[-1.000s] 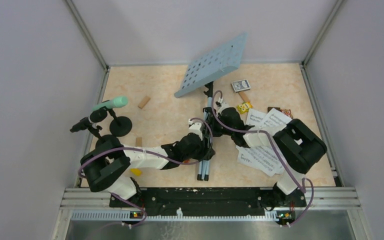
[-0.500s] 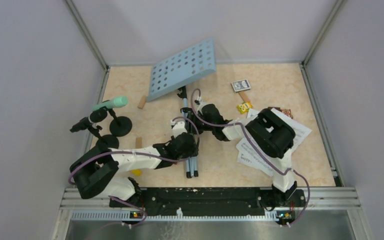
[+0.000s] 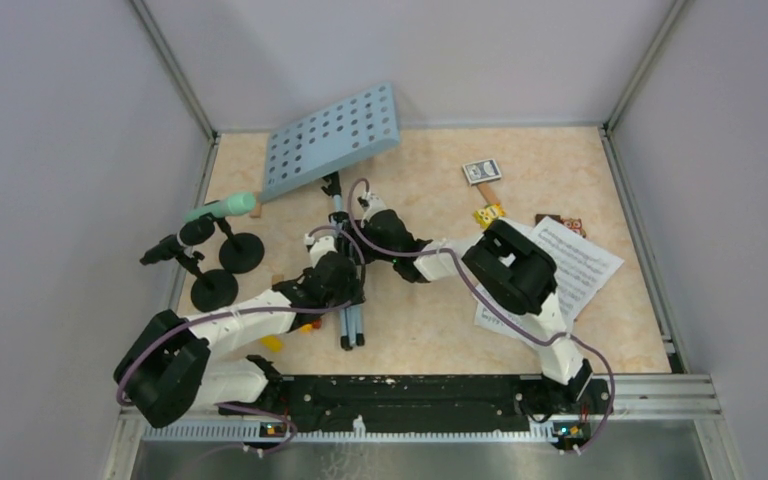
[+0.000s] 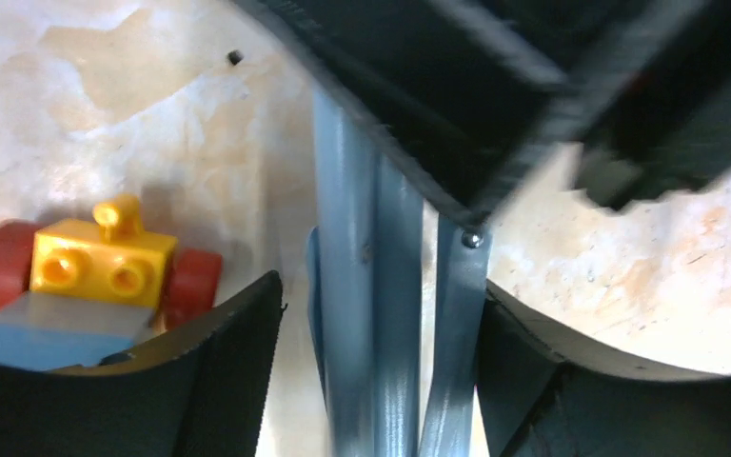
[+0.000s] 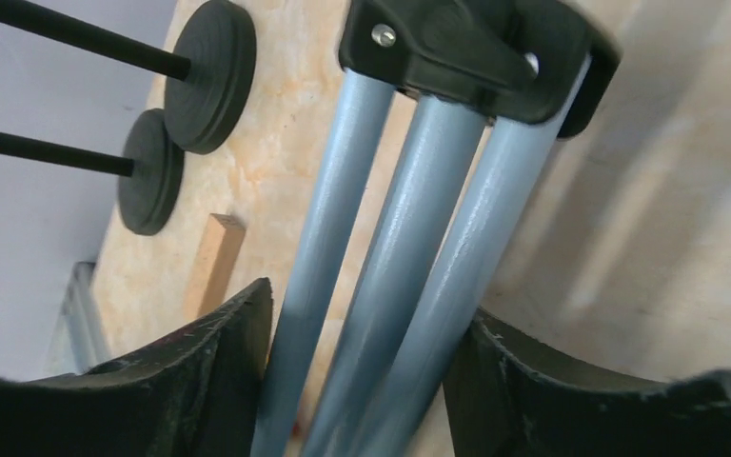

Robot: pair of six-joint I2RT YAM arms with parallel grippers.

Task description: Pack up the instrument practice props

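- The pale-blue music stand point(image 3: 332, 140) leans in the upper centre of the overhead view. Its perforated panel is raised toward the back wall, and its folded silver tripod legs point(image 3: 350, 322) point at the near edge of the desk point(image 3: 430, 330).
- Our right hand point(image 5: 362, 381) is clamped on the legs just below the black hub point(image 5: 466, 48), both fingers pressing the tubes.
- Our left hand point(image 4: 381, 381) straddles the legs lower down. A sliver of desk shows beside one finger, so it is not gripping.
- Left of the stand, the mint-green microphone point(image 3: 222, 208) and black microphone point(image 3: 165, 248) sit in their round-based holders point(image 3: 242, 252).
- Sheet-music pages point(image 3: 570, 265) lie at right.
- A yellow toy brick point(image 4: 105, 267) with red wheels lies just beside the left hand.
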